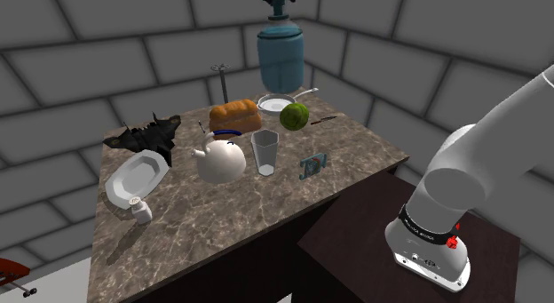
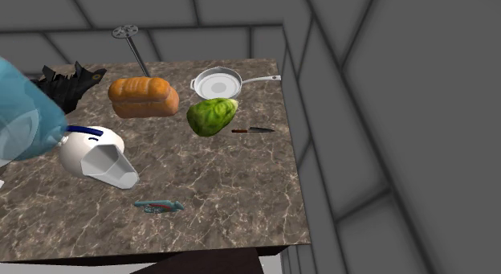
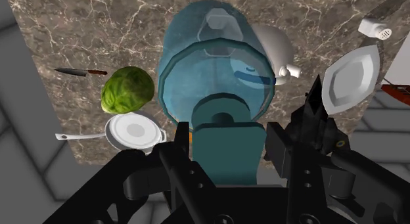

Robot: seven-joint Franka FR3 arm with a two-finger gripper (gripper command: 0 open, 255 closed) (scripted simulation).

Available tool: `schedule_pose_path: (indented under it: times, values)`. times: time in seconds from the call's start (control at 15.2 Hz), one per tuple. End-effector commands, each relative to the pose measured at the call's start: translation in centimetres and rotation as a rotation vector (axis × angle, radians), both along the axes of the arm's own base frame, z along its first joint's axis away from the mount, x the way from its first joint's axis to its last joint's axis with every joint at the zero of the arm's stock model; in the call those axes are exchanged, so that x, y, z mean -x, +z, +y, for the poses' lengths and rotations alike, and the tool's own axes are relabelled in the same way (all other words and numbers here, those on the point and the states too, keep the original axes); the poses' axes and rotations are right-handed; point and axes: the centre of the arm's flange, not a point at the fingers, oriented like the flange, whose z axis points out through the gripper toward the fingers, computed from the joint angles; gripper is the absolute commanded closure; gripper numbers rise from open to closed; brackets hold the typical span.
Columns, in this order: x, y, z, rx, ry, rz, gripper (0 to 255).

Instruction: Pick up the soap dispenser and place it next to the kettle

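Gripper (image 3: 227,149) closed on the dispenser (image 1: 280,57), apparently by its pump head. The blue body hangs well above the table (image 1: 355,146), with its long axis running down along the fingers. The kettle (image 1: 220,159) lies below and toward the shoulder view's lower left, just beside a glass (image 1: 265,153), with a plate (image 1: 135,179) near its other side. The tabletop is brown and marbled. The walls (image 1: 89,61) are grey block.
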Motion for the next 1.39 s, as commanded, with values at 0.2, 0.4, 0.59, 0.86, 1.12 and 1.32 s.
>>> schedule_pose_path:
  times: [0.2,0.4,0.59,0.86,1.12,1.32]
  values:
    - [-1.3,0.5,6.6,-0.001,-0.001,-0.002,255]
    - [-2.1,0.5,10.5,-0.001,-0.001,-0.002,255]
    - [-2.9,0.5,14.3,-0.001,-0.001,-0.002,255]
    - [-3.3,-0.6,16.6,-0.001,-0.001,-0.002,255]
    - [-3.3,-2.7,16.6,-0.001,-0.001,-0.002,255]
    - [-3.3,-4.3,16.6,-0.001,-0.001,-0.002,255]
